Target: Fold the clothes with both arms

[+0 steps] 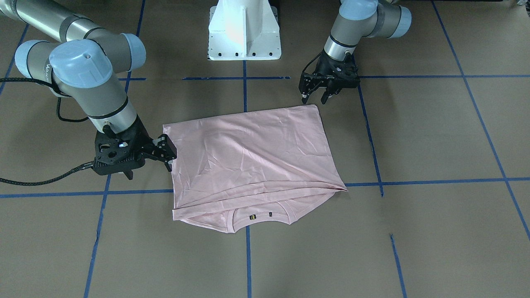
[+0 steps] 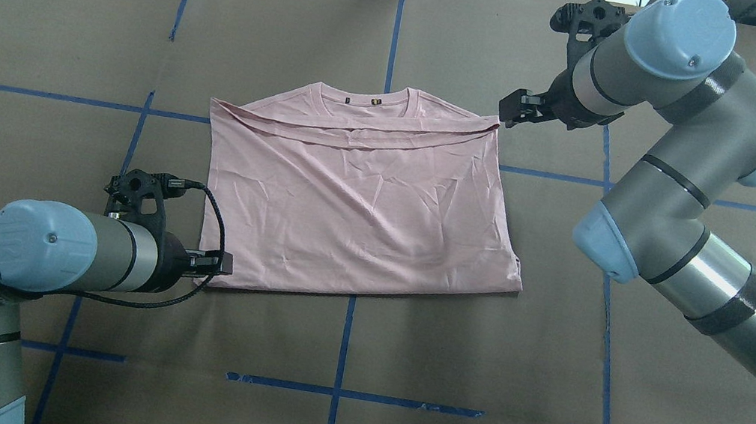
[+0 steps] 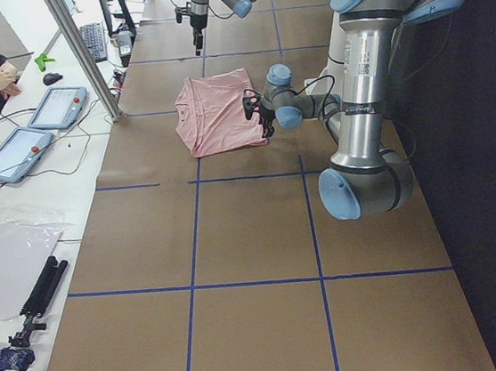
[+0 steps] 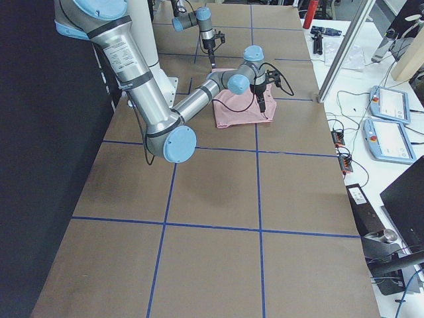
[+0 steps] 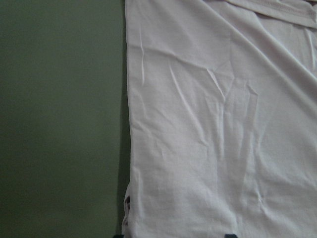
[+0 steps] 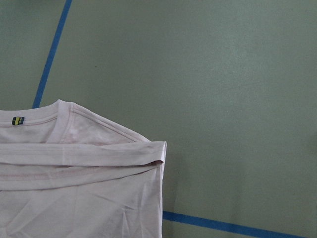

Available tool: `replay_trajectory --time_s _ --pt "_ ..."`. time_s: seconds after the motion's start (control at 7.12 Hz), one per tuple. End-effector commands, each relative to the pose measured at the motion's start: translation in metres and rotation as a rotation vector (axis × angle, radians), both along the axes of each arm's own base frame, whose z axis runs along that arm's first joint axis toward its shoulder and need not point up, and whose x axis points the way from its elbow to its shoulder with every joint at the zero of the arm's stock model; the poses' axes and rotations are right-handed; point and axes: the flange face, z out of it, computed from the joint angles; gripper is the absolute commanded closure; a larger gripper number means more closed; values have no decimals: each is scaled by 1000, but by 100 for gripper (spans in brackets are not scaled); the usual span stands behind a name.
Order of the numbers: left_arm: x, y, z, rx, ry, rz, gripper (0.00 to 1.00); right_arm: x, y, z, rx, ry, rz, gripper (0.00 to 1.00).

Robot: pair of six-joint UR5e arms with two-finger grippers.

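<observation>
Left gripper (image 1: pixel 314 98): jaws spread wide, nothing between them, tips pointing down just beside the shirt's (image 1: pixel 252 157) corner nearest the robot on its left side. The tips do not touch the table (image 1: pixel 434 136). Its wrist camera looks straight down on creased pink cloth and the shirt's left edge. Right gripper (image 1: pixel 150 170): jaws also look parted and clasp nothing. It hangs by the far right corner of the shirt, at the collar end, and its wrist camera shows that corner lying free on the table below. The shirt lies flat near the table's middle, folded once, plain side up, hem edge brought up to just short of the collar (image 1: pixel 261 215). The collar faces away from the robot, and the cloth is wrinkled across its middle. Under it, brown table covering with a grid of blue tape (image 1: pixel 414 182), one line running beneath the shirt. Writing: a small black tag (image 6: pixel 18 120) with a yellow mark sits inside the collar, too small to read. A second dark tag beside it shows in the front view, also illegible.
</observation>
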Motion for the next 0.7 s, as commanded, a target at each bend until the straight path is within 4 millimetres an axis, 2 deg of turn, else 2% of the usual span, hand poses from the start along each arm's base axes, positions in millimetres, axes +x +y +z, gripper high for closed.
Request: replay_trajectory --time_s 0.0,0.28,0.56 --pt "9 0 11 -7 -25 8 39 0 0 0 0 1 1 0" --pt "15 -1 18 -13 -41 13 39 0 0 0 1 0 1 0" --pt "22 1 20 -15 -47 21 47 1 -1 0 1 0 2 0"
